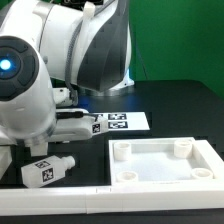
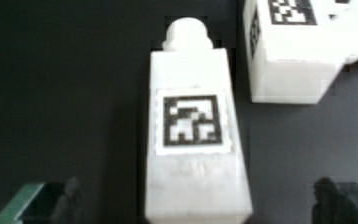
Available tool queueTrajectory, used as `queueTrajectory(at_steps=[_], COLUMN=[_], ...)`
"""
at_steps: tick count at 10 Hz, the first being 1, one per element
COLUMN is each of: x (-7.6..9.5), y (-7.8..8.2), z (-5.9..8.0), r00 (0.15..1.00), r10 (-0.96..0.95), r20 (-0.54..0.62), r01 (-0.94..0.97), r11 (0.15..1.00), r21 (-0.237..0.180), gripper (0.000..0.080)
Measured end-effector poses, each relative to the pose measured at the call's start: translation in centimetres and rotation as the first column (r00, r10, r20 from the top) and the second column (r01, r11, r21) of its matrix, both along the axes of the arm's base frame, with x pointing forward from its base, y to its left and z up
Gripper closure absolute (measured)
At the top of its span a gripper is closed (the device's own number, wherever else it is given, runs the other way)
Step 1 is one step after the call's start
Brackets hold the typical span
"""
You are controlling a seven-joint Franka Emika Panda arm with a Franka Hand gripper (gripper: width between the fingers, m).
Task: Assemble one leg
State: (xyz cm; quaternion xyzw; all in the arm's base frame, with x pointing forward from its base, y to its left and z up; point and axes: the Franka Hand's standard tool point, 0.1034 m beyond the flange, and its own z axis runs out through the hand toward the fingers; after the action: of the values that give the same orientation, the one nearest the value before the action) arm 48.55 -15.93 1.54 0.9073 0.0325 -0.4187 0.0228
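Observation:
In the wrist view a white square-section leg (image 2: pixel 194 130) lies on the black table. Its narrower stub (image 2: pixel 188 35) points away from my gripper and its black-and-white tag (image 2: pixel 195 120) faces up. My gripper (image 2: pixel 194 205) is open. Its dark fingertips (image 2: pixel 43 200) stand wide apart on either side of the leg's near end, not touching it. A second leg (image 2: pixel 300 50) lies just beside the first, near its stub end. In the exterior view the arm's bulk hides most of the gripper. One leg (image 1: pixel 50 170) shows there at the front left.
The large flat white tray-like panel (image 1: pixel 165 165) with round corner sockets lies at the exterior view's front right. The marker board (image 1: pixel 122 122) lies behind it, at mid table. A green wall stands at the back.

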Motion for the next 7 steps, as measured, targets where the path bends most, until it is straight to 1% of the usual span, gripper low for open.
queueTrajectory(at_steps=[1,3,4,5,6,7], x=[-0.54,-0.69,-0.7,-0.72,-0.72,-0.72], y=[-0.06,-0.1,-0.11,-0.11,-0.1,-0.11], z=[-0.37,-0.45,-0.47,-0.49,-0.49,-0.49], r00=[1.0,1.0,1.0,1.0,1.0,1.0], r10=[-0.002,-0.004,-0.004,-0.004,-0.004,-0.004], r20=[-0.007,-0.01,-0.011,-0.011,-0.011,-0.011], r01=[0.002,0.004,0.004,0.004,0.004,0.004], r11=[1.0,1.0,1.0,1.0,1.0,1.0], r21=[0.001,0.001,0.001,0.001,0.001,0.001], gripper=[0.0151,0.0151,0.0272,0.0411,0.0515,0.0515])
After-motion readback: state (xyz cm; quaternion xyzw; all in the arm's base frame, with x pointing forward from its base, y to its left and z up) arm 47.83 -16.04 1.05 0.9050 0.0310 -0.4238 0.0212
